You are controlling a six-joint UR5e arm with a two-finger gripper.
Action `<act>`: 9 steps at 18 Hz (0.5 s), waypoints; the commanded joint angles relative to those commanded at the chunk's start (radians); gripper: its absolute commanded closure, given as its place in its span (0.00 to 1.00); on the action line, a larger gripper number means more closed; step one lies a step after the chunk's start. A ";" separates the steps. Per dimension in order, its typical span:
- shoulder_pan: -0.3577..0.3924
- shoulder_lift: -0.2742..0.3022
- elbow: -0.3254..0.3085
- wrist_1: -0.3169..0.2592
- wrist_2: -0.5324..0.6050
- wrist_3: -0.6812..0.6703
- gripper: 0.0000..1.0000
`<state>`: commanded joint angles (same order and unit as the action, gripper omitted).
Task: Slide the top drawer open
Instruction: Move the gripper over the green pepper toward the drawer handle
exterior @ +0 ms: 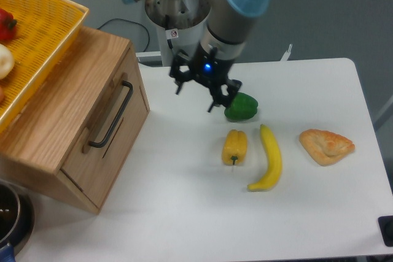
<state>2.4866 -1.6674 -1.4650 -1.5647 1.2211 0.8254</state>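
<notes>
Bright, even light from above; soft shadows under my arm [227,16] on the white table [184,213]; slight overall softness.

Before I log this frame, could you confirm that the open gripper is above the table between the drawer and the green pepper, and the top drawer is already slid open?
Not quite: the top drawer is shut, its front flush with the cabinet in the camera view. The gripper is open, empty, between the drawer and the green pepper.
</notes>
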 joint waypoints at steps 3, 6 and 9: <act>-0.002 -0.008 -0.005 0.006 -0.021 -0.008 0.06; -0.017 -0.028 -0.005 0.006 -0.029 -0.011 0.02; -0.040 -0.044 -0.003 0.011 -0.031 -0.066 0.01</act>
<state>2.4467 -1.7119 -1.4680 -1.5540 1.1904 0.7596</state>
